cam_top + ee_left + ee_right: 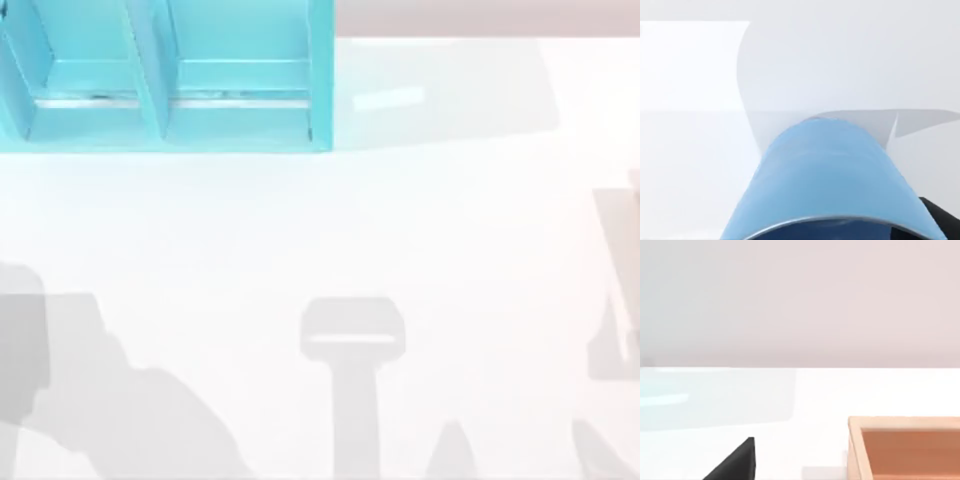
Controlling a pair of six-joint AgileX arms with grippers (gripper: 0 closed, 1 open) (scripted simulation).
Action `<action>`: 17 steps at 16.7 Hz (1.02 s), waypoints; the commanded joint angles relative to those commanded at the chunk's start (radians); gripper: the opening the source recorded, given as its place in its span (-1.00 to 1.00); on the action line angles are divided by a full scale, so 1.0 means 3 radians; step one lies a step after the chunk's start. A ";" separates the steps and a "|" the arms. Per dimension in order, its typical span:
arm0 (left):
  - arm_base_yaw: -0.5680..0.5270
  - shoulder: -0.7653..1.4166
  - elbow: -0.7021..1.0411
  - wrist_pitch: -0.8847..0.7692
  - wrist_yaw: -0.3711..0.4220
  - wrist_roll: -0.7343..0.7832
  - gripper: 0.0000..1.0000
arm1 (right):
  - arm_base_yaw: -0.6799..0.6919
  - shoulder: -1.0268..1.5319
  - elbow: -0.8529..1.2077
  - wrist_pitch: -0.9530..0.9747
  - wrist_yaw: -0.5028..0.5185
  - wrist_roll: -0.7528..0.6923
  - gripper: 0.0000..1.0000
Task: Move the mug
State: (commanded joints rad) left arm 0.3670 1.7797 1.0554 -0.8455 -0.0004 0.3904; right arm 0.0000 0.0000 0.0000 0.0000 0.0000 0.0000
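Left wrist view: the small plain blue mug point(832, 175) sits right up against the camera, its round rim nearest the lens and its tapered side running away over the white desk point(690, 150). A dark sliver of the left claw point(940, 220) peeks out just beside the rim; whether it is apart or clamped on the mug, I cannot tell. From above, the large turquoise shelf unit point(165, 75) stands at the desk's far left. Over on the right wrist view, a black finger point(737, 462) of the right claw hangs near an open orange-brown wooden box point(905, 447).
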 joint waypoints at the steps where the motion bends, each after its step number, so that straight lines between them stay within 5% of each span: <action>1: 0.0000 0.0000 0.0000 0.0000 0.0000 0.0000 -1.00 | 0.0000 0.0000 0.0000 0.0000 0.0000 0.0000 1.00; 14: 0.0000 0.0000 0.0000 0.0000 0.0000 0.0000 0.96 | 0.0000 0.0000 0.0000 0.0000 0.0000 0.0000 1.00; 17: 0.0000 0.0000 0.0000 0.0000 0.0000 0.0000 1.00 | 0.0000 0.0000 0.0000 0.0000 0.0000 0.0000 1.00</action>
State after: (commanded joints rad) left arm 0.3670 1.7797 1.0554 -0.8455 -0.0004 0.3904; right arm 0.0000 0.0000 0.0000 0.0000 0.0000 0.0000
